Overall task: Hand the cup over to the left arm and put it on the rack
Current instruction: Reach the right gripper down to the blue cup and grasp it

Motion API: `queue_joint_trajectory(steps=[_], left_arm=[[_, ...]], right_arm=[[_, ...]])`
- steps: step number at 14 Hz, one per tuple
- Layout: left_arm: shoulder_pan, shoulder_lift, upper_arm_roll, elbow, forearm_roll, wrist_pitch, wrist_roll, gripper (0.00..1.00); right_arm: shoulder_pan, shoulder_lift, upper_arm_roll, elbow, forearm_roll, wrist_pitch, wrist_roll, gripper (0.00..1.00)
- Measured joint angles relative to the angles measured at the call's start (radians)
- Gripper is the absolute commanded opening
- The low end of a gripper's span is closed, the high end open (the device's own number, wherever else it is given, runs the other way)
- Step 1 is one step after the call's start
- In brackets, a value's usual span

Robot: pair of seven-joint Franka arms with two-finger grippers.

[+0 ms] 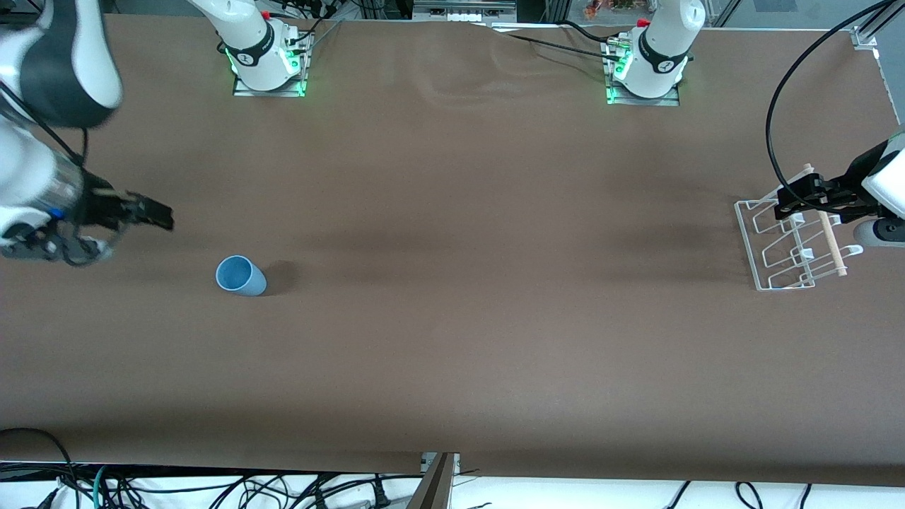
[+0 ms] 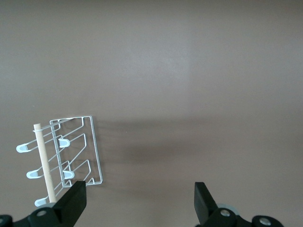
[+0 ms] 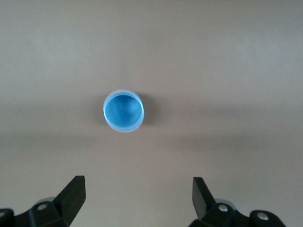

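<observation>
— Right gripper (image 1: 159, 212): how wide, and holding anything?

— Spread wide, as the right wrist view shows: two black fingers (image 3: 71, 196) well apart with bare table between them. Holding nothing, touching nothing. Hanging over the brown table (image 1: 452, 339) at the right arm's end, just beside the cup but not over it.

— And the cup (image 1: 240, 275)?

— Standing upright on the table, mouth up, toward the right arm's end. Light blue, handleless, slightly tapered. Seen straight down its open mouth in the right wrist view (image 3: 123, 111), apart from both fingertips. Untouched by anything.

— Left gripper (image 1: 795, 201)?

— Also spread wide, fingers (image 2: 75, 201) well apart in the left wrist view, nothing between them but table. Empty. Hanging over the rack at the left arm's end of the table; whether one finger brushes the wire is hard to say from here, though probably clear above it.

— The rack (image 1: 778, 247) itself?

— White wire, sitting flat on the table at the left arm's end, upright loops in rows, pale wooden dowel (image 1: 828, 237) running along one side. Same rack in the left wrist view (image 2: 78, 149), dowel (image 2: 45, 161) along its edge. No cup on it. Well apart from the cup, nearly the whole table between them.
</observation>
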Motion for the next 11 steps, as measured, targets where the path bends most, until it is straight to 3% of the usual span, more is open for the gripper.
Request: queue_joint_trajectory(steps=[4, 11], left_arm=[[0.001, 0.001, 0.000, 0.000, 0.000, 0.000, 0.000, 1.00], [0.001, 0.002, 0.000, 0.000, -0.001, 0.000, -0.002, 1.00]], right_arm=[[0.018, 0.127, -0.001, -0.001, -0.001, 0.159, 0.000, 1.00], [0.017, 0.264, -0.005, -0.042, -0.001, 0.275, 0.000, 1.00]])
